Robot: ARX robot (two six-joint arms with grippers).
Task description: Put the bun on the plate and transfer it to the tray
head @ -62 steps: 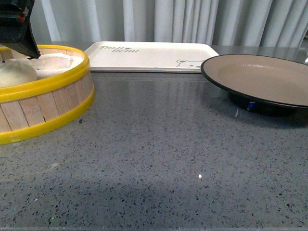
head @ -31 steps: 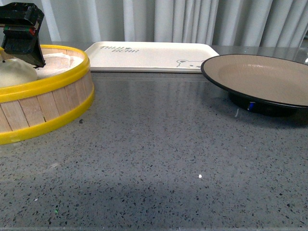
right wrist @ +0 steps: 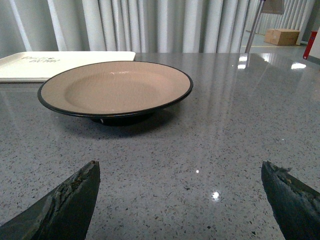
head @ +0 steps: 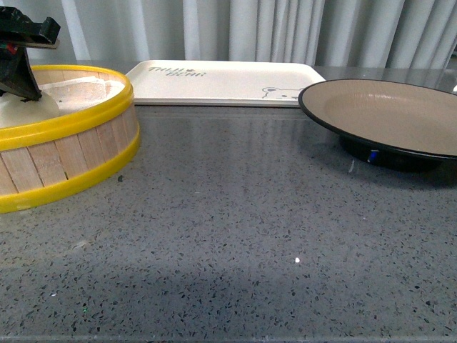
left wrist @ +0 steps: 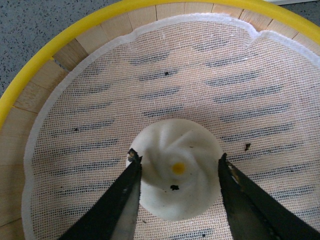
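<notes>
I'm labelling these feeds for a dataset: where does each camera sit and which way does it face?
Front: on the body, facing across the table to steamer basket, tray, plate; left gripper shows.
Left wrist: looks down at the bun between its fingers.
Right wrist: low, facing plate and tray; open fingers show.
Front and right wrist share plate and tray.

Right pincer [right wrist: 182, 200] open wide, two dark fingers [right wrist: 65, 202] at lower corners of frame, nothing between them, hovering over grey speckled bench [right wrist: 200, 150]. Plate [right wrist: 115, 90] ahead on bench: beige-tan inside, black rim, black raised base, empty, upright. Tray [right wrist: 60, 64] cream-white, beyond plate toward far side, grey lettering visible, partly hidden behind plate rim. Grey curtains [right wrist: 150, 25] behind bench. Cardboard box [right wrist: 282, 36] in far background. Light glints on bench surface.
</notes>
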